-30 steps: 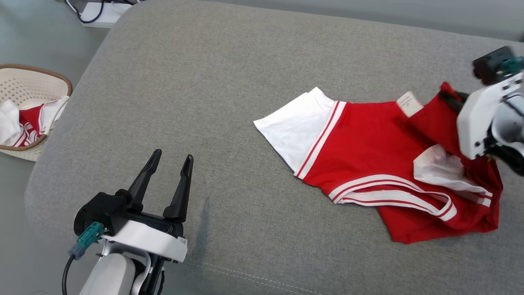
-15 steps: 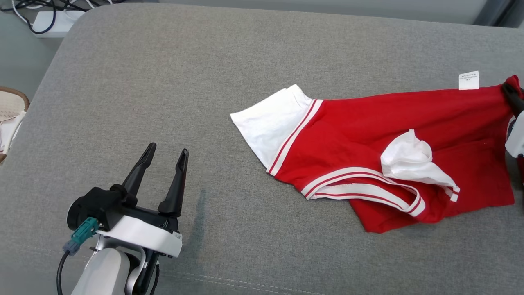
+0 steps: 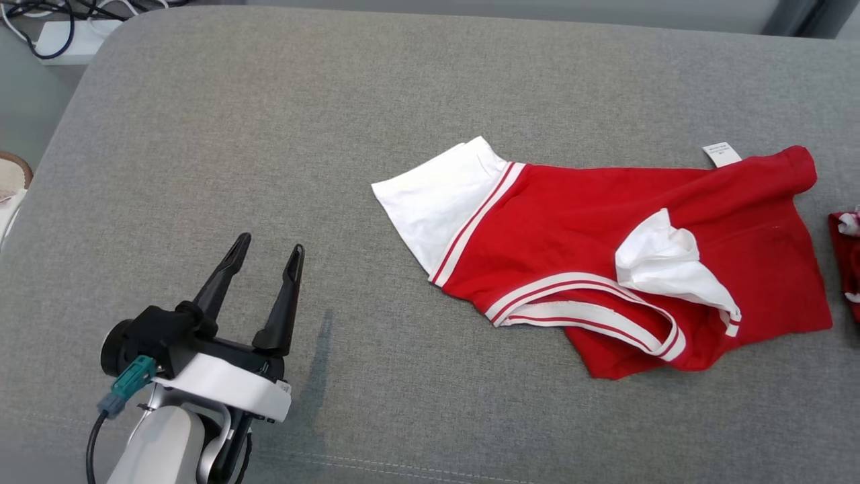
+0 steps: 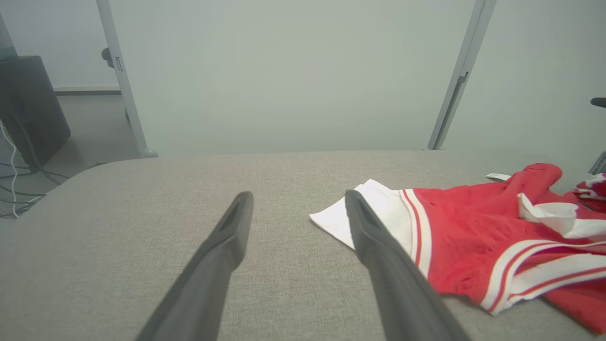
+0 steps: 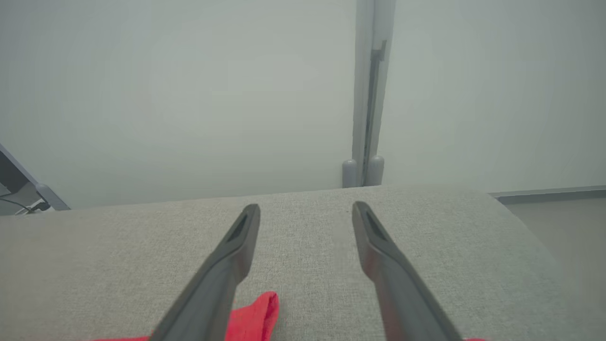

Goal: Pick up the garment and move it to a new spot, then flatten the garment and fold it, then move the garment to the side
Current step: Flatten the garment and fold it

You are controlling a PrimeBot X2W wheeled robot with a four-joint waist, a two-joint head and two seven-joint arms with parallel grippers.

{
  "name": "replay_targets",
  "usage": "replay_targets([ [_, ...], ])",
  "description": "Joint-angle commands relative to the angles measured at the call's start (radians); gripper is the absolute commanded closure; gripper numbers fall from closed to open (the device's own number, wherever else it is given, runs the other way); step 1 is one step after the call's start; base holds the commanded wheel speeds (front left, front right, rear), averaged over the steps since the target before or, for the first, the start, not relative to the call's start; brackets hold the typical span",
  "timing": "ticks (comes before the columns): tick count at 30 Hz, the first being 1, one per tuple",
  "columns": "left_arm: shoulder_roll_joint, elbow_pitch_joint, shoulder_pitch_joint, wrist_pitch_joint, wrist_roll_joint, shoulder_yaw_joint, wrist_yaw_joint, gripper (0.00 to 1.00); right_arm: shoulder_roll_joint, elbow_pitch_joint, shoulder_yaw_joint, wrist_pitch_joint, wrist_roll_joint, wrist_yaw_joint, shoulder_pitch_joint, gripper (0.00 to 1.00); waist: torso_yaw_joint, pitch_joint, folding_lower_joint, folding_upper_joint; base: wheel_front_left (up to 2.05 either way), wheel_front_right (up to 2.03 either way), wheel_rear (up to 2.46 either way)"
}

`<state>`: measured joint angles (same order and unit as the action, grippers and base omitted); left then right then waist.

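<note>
Left hand: I am holding my left hand (image 3: 270, 243) at the lower left of the head view, its two dark fingers spread wide and gripping nothing, hovering over bare grey fabric
Left wrist view: my left hand (image 4: 298, 195) is pointing across the worktop (image 4: 118, 227), with the garment (image 4: 464, 222) lying just right of the right finger
Right hand: my right hand (image 5: 306, 206) is standing open in its own wrist view, nothing between the fingers; a red corner of the garment (image 5: 253, 317) is showing beside the left finger at the bottom edge
Garment: it (image 3: 605, 228) is lying rumpled on the padded grey worktop (image 3: 269, 121), right of centre in the head view, well apart from my left hand
Garment details: a white sleeve (image 3: 437, 202) is pointing toward frame left, and a care label (image 3: 721, 154) is sticking out at the upper edge
Right edge: another red cloth (image 3: 846, 262) is lying near the garment, apart from it
</note>
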<state>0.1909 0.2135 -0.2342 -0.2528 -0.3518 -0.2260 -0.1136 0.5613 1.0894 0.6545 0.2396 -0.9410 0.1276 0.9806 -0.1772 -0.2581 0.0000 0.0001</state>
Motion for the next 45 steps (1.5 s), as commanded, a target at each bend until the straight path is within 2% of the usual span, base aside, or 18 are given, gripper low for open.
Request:
replay_targets([
  [1, 0.030, -0.029, -0.024, -0.009, 0.006, 0.042, 0.004, 0.00, 0.036, -0.012, -0.011, 0.018, 0.004, 0.003, -0.002, 0.00, 0.010, 0.010, 0.0000, -0.0001, 0.00, 0.00, 0.00],
  [5, 0.042, -0.054, 0.011, -0.008, 0.003, 0.059, 0.027, 0.00, 0.091, -0.194, -0.222, 0.022, 0.107, 0.003, -0.041, 0.00, 0.048, 0.031, 0.0000, -0.0001, 0.00, 0.00, 0.00],
  [8, 0.048, -0.081, 0.051, -0.004, -0.005, 0.076, 0.049, 0.00, 0.051, -0.394, -0.401, 0.022, 0.239, 0.003, -0.190, 0.00, 0.083, 0.054, 0.0000, -0.0001, 0.00, 0.00, 0.00],
  [12, 0.054, -0.120, 0.098, 0.010, -0.018, 0.097, 0.074, 0.00, -0.088, -0.676, -0.568, 0.022, 0.425, 0.003, -0.455, 0.00, 0.119, 0.081, 0.0000, -0.0001, 0.00, 0.00, 0.00],
  [18, 0.068, -0.176, 0.154, 0.037, -0.036, 0.120, 0.101, 0.00, -0.322, -1.012, -0.638, 0.022, 0.647, 0.003, -0.815, 0.00, 0.159, 0.107, 0.0000, -0.0001, 0.00, 0.00, 0.00],
  [22, 0.072, -0.197, 0.186, 0.048, -0.043, 0.128, 0.115, 0.00, -0.390, -1.087, -0.650, 0.022, 0.703, 0.003, -0.927, 0.00, 0.172, 0.128, 0.0000, -0.0001, 0.00, 0.00, 0.00],
  [28, 0.076, -0.221, 0.233, 0.064, -0.055, 0.139, 0.134, 0.00, -0.442, -1.126, -0.646, 0.022, 0.749, 0.003, -1.030, 0.00, 0.183, 0.162, 0.0000, -0.0001, 0.00, 0.00, 0.00],
  [41, 0.085, -0.265, 0.259, 0.093, -0.057, 0.135, 0.156, 0.00, -0.461, -1.139, -0.624, 0.019, 0.749, 0.003, -1.056, 0.00, 0.188, 0.173, 0.0000, -0.0001, 0.00, 0.00, 0.00],
  [45, 0.080, -0.282, 0.226, 0.121, -0.047, 0.093, 0.142, 0.00, -0.463, -1.146, -0.624, 0.019, 0.746, 0.003, -1.053, 0.00, 0.187, 0.164, 0.0000, -0.0001, 0.00, 0.00, 0.00],
])
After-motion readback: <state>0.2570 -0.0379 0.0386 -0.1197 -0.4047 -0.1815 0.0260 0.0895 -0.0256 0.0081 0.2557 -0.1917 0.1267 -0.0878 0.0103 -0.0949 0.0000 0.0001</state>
